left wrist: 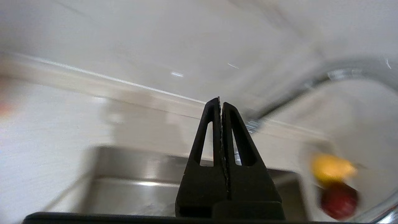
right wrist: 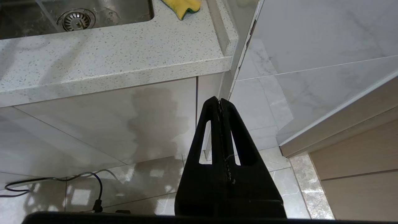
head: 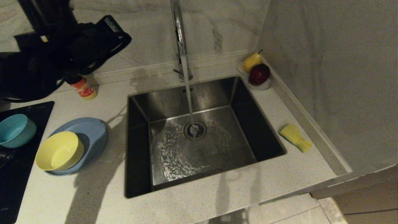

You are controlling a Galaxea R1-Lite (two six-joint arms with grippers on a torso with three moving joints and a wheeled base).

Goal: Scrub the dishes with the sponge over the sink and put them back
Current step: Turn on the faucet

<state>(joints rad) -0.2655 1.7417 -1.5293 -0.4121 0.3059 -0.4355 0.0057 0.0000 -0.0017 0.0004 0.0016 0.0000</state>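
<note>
The pale yellow bowl rests on the light-blue plate, left of the sink. Further left, the teal bowl sits on a black hob. The yellow sponge lies on the counter right of the sink, also seen in the right wrist view. Water runs from the chrome tap onto the drain strainer. My left arm is raised above the counter's back left; its gripper is shut and empty, facing the sink. My right gripper hangs shut and empty below the counter's front edge.
A clear dish in the back right corner holds a yellow pear and a red apple. An orange-labelled bottle stands by the back wall under my left arm. A marble wall closes the right side.
</note>
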